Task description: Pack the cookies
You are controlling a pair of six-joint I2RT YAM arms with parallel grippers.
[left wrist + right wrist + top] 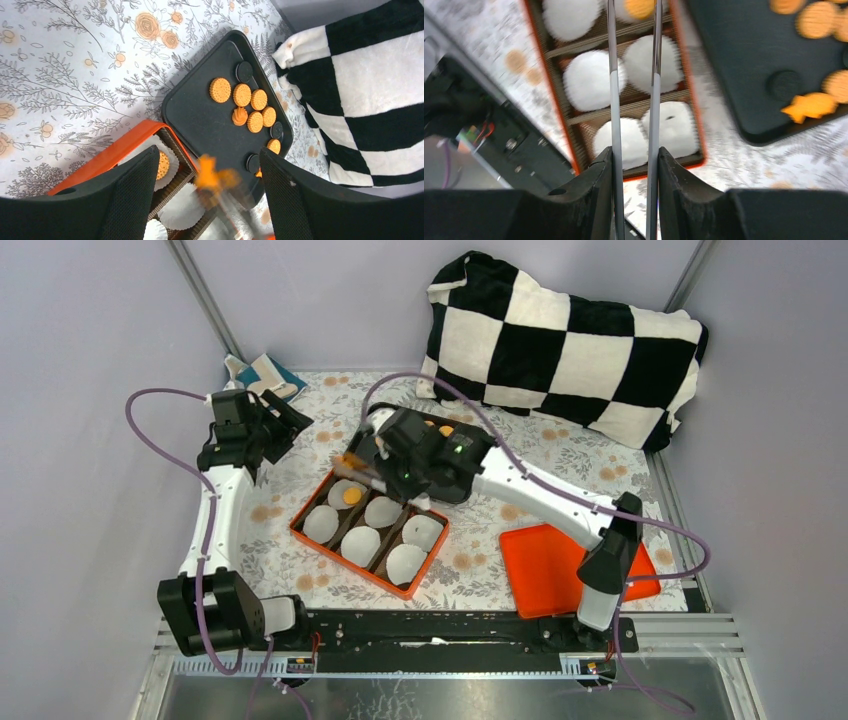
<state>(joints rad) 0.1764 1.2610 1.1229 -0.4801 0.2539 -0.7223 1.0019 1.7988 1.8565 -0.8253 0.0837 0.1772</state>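
The cookies [242, 94] lie mostly in one group on the black tray [200, 115]. The tray rests on the flowered tabletop [75, 75], just beside the orange box [330, 554], at 1 o'clock from it. The fish-shaped cookie [240, 116] lies among the round ones. One cookie [352, 495] sits in a white paper liner [363, 545] in the box, in the compartment at 11 o'clock.

The right tool [634, 155] is pinching metal tongs [614, 90], its fingers pressed on both thin arms. At the tongs' tips, over the far corner of the box, is a small orange piece [210, 172], too blurred to tell its shape.

The left tool [207, 152] is spread wide with nothing between its fingers, and hovers at 10 o'clock from the box. An orange lid [550, 565] lies at 3 o'clock from the box.
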